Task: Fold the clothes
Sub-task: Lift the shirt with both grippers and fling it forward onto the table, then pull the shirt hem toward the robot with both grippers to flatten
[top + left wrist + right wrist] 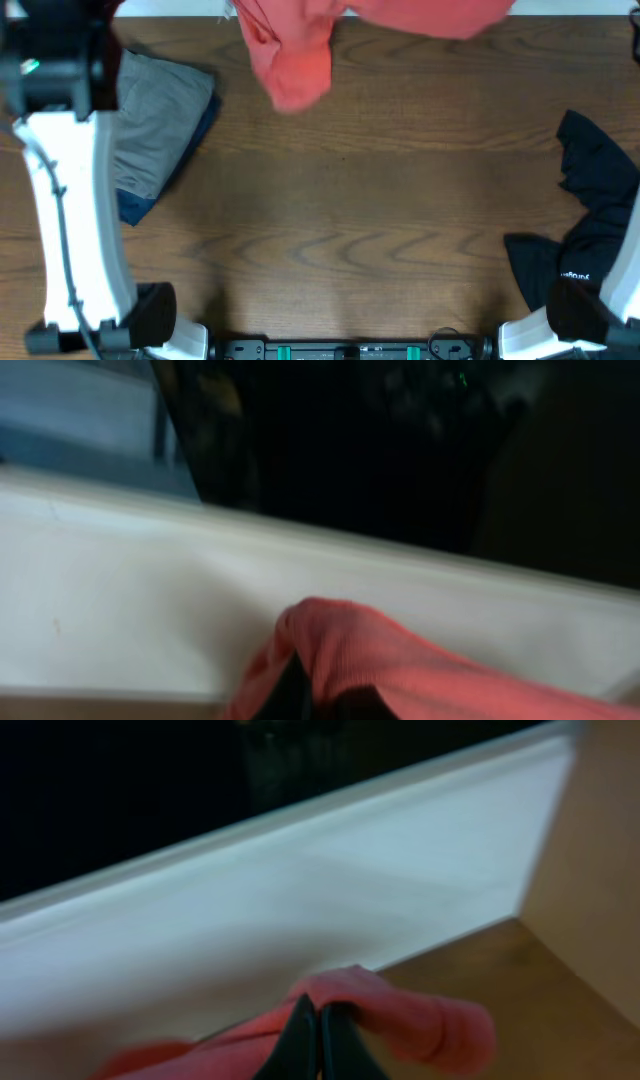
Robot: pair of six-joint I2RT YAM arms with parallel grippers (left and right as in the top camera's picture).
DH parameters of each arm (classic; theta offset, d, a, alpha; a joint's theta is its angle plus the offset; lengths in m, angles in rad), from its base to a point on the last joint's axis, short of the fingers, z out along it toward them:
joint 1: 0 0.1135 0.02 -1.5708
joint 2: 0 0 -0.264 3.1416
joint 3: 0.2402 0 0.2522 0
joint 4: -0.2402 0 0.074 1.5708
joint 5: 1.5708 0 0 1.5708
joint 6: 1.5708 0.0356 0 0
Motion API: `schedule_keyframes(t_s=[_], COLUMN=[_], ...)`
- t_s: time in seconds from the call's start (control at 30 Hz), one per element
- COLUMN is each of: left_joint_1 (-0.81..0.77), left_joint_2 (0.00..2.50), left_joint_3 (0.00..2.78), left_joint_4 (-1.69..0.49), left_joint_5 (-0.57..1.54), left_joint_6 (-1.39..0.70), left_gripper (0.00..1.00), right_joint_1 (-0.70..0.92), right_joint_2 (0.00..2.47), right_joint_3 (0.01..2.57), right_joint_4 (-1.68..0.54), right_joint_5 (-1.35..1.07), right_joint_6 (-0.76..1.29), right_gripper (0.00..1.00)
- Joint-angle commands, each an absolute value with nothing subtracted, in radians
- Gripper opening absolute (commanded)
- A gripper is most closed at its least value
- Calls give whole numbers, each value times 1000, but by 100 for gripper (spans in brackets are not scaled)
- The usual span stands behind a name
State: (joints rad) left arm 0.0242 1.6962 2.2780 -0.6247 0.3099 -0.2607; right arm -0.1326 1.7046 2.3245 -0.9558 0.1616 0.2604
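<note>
A coral-red garment (300, 45) hangs at the far edge of the wooden table (340, 200), stretched along the top of the overhead view with a bunched part drooping left of centre. Both grippers are beyond the overhead view's top edge. In the left wrist view my left gripper (315, 695) is shut on the red cloth (400, 660), its dark fingers wrapped in fabric. In the right wrist view my right gripper (318, 1040) is shut on the red cloth (430, 1020) with the fingertips pressed together.
A folded grey garment on a blue one (155, 130) lies at the left. A crumpled black garment (590, 220) lies at the right edge. The white left arm (70, 200) runs along the left side. A white wall (250, 920) borders the table's far edge.
</note>
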Motion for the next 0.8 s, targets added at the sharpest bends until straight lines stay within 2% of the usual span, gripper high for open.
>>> schedule_keyframes(t_s=[0.0, 0.17, 0.3, 0.6, 0.77], left_joint_1=[41, 18, -22, -92, -97], left_joint_2=[1695, 1780, 1874, 1877, 1834], left_joint_3=[2295, 2294, 2257, 1751, 1460], left_joint_4=[-855, -1438, -1690, -1682, -1567], left_joint_5=[427, 427, 429, 434, 434], left_joint_6=[-249, -136, -9, 53, 48], left_gripper=[6, 6, 6, 6, 6], right_joint_1=[-159, -159, -165, -171, -171], right_joint_2=[1730, 1762, 1767, 1765, 1765], right_joint_3=[2305, 2202, 2031, 1652, 1477], right_joint_4=[-1061, -1305, -1393, -1485, -1452], right_joint_5=[300, 312, 317, 242, 188], right_joint_6=[267, 253, 255, 278, 302], right_gripper=[1, 1, 1, 1, 1])
